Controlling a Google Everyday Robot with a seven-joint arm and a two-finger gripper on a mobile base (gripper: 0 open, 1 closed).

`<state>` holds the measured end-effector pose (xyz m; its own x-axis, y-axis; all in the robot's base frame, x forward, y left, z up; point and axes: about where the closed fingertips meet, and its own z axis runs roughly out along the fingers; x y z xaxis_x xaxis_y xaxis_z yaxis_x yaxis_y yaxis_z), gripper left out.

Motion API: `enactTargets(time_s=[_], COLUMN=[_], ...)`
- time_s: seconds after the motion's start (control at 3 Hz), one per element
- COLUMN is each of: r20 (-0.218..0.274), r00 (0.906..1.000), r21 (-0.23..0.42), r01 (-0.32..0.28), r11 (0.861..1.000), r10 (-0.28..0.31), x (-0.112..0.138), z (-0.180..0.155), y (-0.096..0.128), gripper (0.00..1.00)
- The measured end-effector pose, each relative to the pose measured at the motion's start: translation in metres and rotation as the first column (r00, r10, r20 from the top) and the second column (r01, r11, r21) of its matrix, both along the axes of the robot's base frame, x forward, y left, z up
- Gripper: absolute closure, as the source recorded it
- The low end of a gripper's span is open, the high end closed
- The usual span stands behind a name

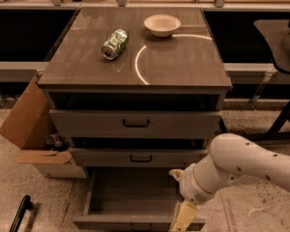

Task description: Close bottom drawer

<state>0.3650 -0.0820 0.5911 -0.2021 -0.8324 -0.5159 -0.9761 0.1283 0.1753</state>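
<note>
You have a speckled floor [14, 187] and a grey-brown cabinet [183, 66] before you; its bottom drawer [130, 197] stands pulled out toward the camera, beneath two other fronts; the white arm [241, 163] reaches in from the right; the gripper [183, 219] hangs at the drawer's front right corner; you cannot tell how wide it stands, but it holds nothing; a cardboard box [26, 115] sits left of the cabinet; a bowl [162, 24] and a can [114, 43] rest on top.
</note>
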Motion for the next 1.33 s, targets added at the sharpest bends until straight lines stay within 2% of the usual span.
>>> enactTargets(time_s=[0.33,0.67,1.0,1.33], r20=[-0.067,-0.157,-0.161,-0.169], r00=[0.9977,0.9876,0.9868,0.9855], r21=[0.062,0.141,0.143,0.124], r01=[0.015,0.031,0.032,0.035], r11=[0.998,0.989,0.989,0.992], r10=[-0.011,-0.009,-0.008,-0.014], x=[-0.007,-0.018,-0.019,-0.02], z=[-0.056,-0.106,-0.108,-0.126], y=[0.013,0.028,0.029,0.026], gripper=[0.0,0.0,0.0,0.0])
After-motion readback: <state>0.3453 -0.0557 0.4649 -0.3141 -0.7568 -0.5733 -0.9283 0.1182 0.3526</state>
